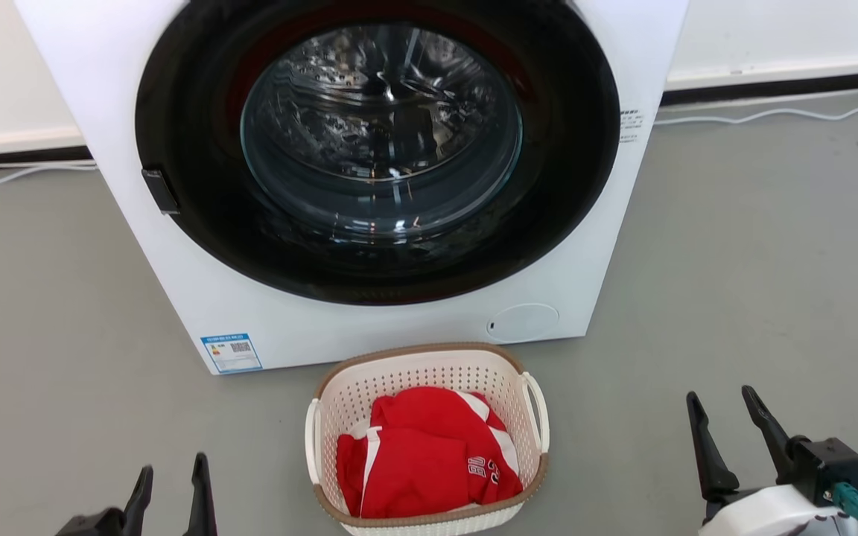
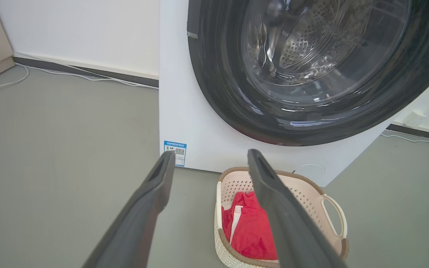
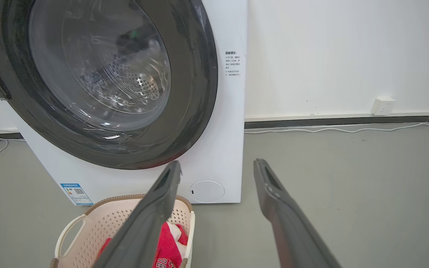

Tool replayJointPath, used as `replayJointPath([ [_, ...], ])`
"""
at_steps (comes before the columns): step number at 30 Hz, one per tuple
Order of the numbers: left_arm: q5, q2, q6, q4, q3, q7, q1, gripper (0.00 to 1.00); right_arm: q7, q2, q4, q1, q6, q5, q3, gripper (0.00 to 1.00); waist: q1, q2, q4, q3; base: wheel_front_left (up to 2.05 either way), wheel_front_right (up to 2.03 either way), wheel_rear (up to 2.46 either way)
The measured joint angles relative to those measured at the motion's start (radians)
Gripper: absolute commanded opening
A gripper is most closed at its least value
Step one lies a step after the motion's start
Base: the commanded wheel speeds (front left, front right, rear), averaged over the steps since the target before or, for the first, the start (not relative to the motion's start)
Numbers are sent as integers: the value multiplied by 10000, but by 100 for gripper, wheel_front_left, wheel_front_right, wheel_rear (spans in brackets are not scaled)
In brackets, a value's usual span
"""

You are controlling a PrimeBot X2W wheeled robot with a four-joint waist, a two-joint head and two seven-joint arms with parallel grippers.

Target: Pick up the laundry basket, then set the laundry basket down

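The laundry basket (image 1: 421, 348) hasn't been grabbed yet; left pincer (image 1: 173, 469) and right pincer (image 1: 719, 398) are held apart, empty. Its loop handles (image 1: 543, 413) probably need to be reached next.

Left gripper (image 2: 210, 152) spread wide, empty, over grey floor (image 2: 65, 156). Partly behind one finger, laundry basket (image 2: 305, 193) on the floor, red garment (image 2: 250, 230) inside, close before white washing machine (image 2: 184, 111) with dark round door; blue label (image 2: 175, 152) at its lower corner; white cable (image 2: 88, 76) along the wall
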Motion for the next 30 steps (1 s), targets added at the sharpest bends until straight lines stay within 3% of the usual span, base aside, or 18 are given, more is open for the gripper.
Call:
replayJointPath([
  [10,77,-90,-31,-272,265,0,492,100,0,86,-267,412,0,-130,-217,100,0,0,25,-434,0,0,0],
  [11,77,-109,-27,-268,270,0,496,0,0,98,-295,413,0,-151,-215,0,0,0,18,-476,0,0,0],
  [16,35,-339,-29,387,249,77,510,0,63,353,309,646,-13,-73,-217,0,0,0,29,-483,0,0,0],
  [30,-1455,-328,-38,353,205,474,499,0,445,431,247,628,-13,1593,-278,0,3,0,103,-444,0,0,0],
])
